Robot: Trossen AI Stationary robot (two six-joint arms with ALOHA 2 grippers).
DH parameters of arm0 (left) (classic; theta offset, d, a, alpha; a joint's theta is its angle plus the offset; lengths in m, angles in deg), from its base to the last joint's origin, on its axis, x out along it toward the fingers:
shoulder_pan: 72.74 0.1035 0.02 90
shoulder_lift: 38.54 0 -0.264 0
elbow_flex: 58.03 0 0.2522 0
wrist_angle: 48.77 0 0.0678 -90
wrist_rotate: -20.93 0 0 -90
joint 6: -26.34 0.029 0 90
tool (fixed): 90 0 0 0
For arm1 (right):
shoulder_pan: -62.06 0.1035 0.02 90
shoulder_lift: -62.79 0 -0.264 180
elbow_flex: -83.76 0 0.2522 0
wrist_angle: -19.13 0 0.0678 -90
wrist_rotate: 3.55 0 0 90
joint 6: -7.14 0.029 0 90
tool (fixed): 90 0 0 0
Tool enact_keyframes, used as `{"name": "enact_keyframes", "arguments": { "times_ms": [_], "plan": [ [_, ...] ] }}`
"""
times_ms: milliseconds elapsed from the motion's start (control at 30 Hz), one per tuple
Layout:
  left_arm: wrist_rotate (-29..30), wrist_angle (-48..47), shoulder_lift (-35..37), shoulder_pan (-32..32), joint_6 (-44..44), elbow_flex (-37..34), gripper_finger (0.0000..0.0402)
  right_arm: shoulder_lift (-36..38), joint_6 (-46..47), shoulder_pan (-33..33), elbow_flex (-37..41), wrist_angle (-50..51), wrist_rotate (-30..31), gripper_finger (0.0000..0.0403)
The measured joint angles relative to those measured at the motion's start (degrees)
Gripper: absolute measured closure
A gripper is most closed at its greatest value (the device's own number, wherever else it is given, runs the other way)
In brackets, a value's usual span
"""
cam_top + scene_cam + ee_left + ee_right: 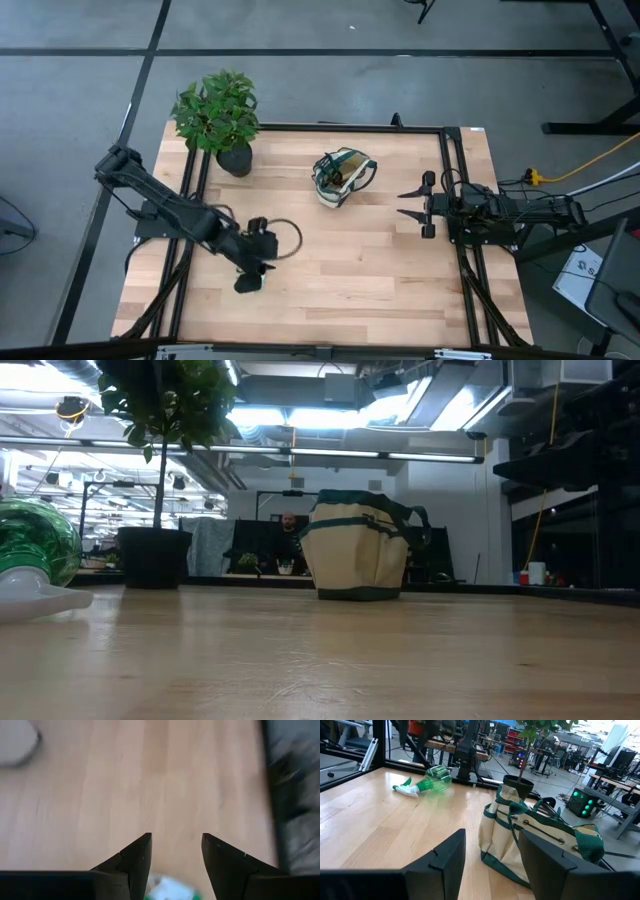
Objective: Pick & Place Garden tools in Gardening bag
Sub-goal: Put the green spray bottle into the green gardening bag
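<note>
The gardening bag (342, 178), cream with dark green trim, stands upright on the table's far middle (360, 550), and dark tool parts show in its open top (547, 804). A clear green spray bottle (427, 784) with a white nozzle lies on its side at the table's left (30, 550). My left gripper (250, 275) hangs open and tilted down over it. A green-white bit of the bottle (170, 891) shows low between its fingers. My right gripper (415, 205) waits open and level at the right, pointing at the bag (530, 835).
A leafy plant (218, 110) in a black pot (153, 557) stands at the far left corner. A black frame rail (452, 200) runs along the table's right side. A person (288, 532) sits in the room beyond the far edge. Bare wood lies between bottle and bag.
</note>
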Motion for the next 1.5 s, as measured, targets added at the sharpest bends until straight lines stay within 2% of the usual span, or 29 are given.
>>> {"name": "enact_keyframes", "arguments": {
  "times_ms": [167,367,467,567,733,867,1500],
  "plan": [
    [0.36,-4.25,-6.53,1.04,3.75,0.00,0.0233,0.00,0.00,-0.02,0.00,0.00,0.00,0.0217],
    [-12.12,-13.41,-11.44,2.74,9.58,0.02,0.0233,0.00,0.00,0.00,0.00,0.00,0.02,0.0217],
    [-15.11,-18.75,-13.24,2.25,12.62,0.02,0.0233,0.00,0.00,0.00,0.00,0.00,0.03,0.0217],
    [-14.44,-21.28,-15.18,1.28,17.45,0.00,0.0233,0.00,0.00,-0.02,0.00,-0.02,0.04,0.0217],
    [-9.47,-19.70,-17.82,0.44,23.53,0.00,0.0233,0.00,0.00,-0.02,0.00,0.00,0.04,0.0217],
    [-9.38,-19.73,-19.82,0.45,26.24,0.00,0.0233,0.00,0.00,-0.02,0.00,-0.02,0.04,0.0217],
    [-8.48,-18.70,-24.72,0.93,28.79,-0.18,0.0232,0.00,-0.01,-0.01,0.00,-0.02,0.04,0.0217]
  ]
}}
